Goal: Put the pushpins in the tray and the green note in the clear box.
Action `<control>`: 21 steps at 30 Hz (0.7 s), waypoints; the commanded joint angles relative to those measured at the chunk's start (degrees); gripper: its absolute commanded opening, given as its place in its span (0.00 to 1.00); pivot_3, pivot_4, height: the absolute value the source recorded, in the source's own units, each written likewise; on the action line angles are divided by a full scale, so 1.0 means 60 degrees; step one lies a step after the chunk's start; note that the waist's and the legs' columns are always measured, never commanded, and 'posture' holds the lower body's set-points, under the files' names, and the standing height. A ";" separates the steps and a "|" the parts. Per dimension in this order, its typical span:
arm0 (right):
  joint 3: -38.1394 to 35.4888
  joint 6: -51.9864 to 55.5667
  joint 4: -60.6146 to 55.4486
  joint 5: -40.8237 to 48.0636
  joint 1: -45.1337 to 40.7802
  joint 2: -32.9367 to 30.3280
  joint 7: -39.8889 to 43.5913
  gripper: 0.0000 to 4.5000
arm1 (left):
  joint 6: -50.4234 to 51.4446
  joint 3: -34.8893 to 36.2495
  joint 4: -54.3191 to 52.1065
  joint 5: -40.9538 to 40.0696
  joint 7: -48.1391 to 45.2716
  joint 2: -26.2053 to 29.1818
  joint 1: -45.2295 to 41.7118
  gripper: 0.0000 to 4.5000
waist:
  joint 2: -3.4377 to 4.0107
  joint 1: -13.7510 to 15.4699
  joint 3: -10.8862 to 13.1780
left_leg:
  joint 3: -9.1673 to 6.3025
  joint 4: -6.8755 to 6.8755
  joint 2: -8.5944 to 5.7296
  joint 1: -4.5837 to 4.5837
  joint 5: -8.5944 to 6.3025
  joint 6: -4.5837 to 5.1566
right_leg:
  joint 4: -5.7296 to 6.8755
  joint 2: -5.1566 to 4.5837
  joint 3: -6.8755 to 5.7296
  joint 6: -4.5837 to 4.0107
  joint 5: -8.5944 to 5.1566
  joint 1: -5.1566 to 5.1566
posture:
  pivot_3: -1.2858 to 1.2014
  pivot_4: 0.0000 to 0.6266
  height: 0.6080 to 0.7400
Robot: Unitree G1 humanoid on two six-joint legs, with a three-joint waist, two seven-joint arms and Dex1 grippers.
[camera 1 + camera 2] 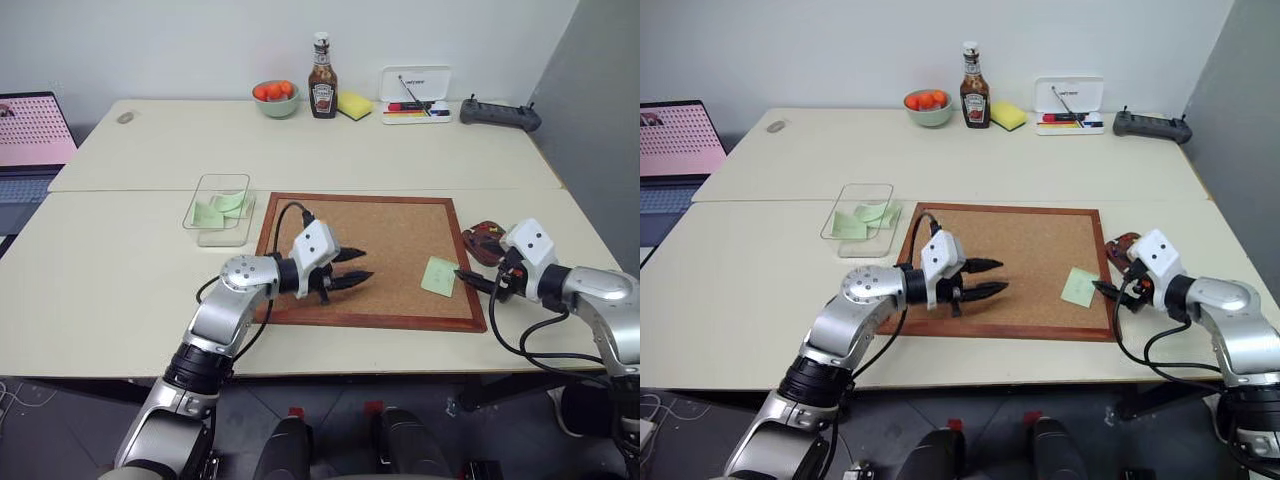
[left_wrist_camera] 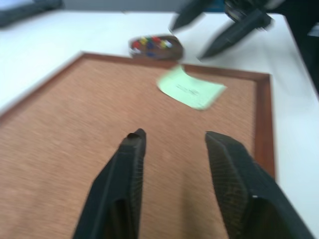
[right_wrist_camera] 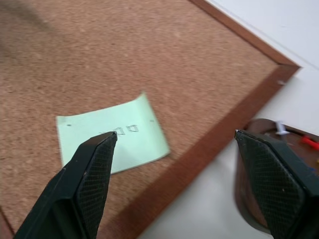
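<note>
A cork board with a brown frame lies at the middle of the desk, toward its front edge. The green note lies flat on the board beside the right frame edge, with nothing gripping it. The tray sits on the desk just beyond that edge and holds the pushpins. The clear box stands off the board's far left corner and contains several green notes. The left hand hovers over the board's front-left area, fingers spread apart and empty. The right hand is spread wide and empty, with one finger over the note and the other over the tray.
</note>
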 commanded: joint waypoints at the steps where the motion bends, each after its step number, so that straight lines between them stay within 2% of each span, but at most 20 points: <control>1: 0.0327 -0.0406 0.0512 -0.0116 -0.0443 0.0139 0.0270 0.89 | -0.0307 -0.0004 -0.0199 0.0162 -0.0087 0.0281 -0.0003 0.55 | 0.0000 0.0002 0.0000 | -0.0001 -0.0001 0.0000 0.0001 0.0000 0.0000 | 0.0002 0.0000 -0.0001 0.0002 0.0001 0.0000 | 0.52 0.24 1.00; 3: 0.0573 -0.0658 0.0972 -0.0275 -0.0667 0.0197 0.0420 0.89 | -0.0361 -0.0092 -0.0237 0.0207 -0.0152 0.0369 0.0098 0.55 | 0.0001 0.0014 0.0001 | -0.0002 -0.0001 0.0000 -0.0001 0.0000 0.0000 | 0.0000 0.0001 -0.0001 0.0003 0.0002 -0.0002 | 0.52 0.24 1.00; 7: 0.0979 -0.1219 0.1824 -0.0597 -0.1035 0.0237 0.0647 0.77 | -0.0377 -0.0170 -0.0319 0.0207 -0.0128 0.0395 0.0215 0.56 | 0.0002 0.0025 0.0001 | 0.0000 0.0001 -0.0004 -0.0010 0.0000 0.0000 | -0.0003 -0.0003 0.0000 0.0005 0.0003 -0.0003 | 0.52 0.24 1.00; 8: 0.1024 -0.1325 0.1958 -0.0636 -0.1098 0.0233 0.0725 0.69 | -0.0387 -0.0184 -0.0332 0.0219 -0.0120 0.0400 0.0238 0.56 | 0.0001 0.0023 0.0002 | -0.0001 0.0001 -0.0003 -0.0014 0.0000 0.0000 | -0.0002 -0.0003 -0.0001 0.0005 0.0003 -0.0007 | 0.52 0.24 1.00; 21: 0.1281 -0.2263 0.2514 -0.1024 -0.1553 0.0090 0.1417 0.06 | -0.0469 -0.0314 0.0151 0.0266 -0.0045 0.0217 -0.0052 0.56 | 0.0001 0.0018 0.0002 | -0.0003 0.0002 -0.0003 -0.0016 0.0000 0.0000 | 0.0002 -0.0002 -0.0002 0.0016 0.0010 -0.0010 | 0.52 0.24 1.00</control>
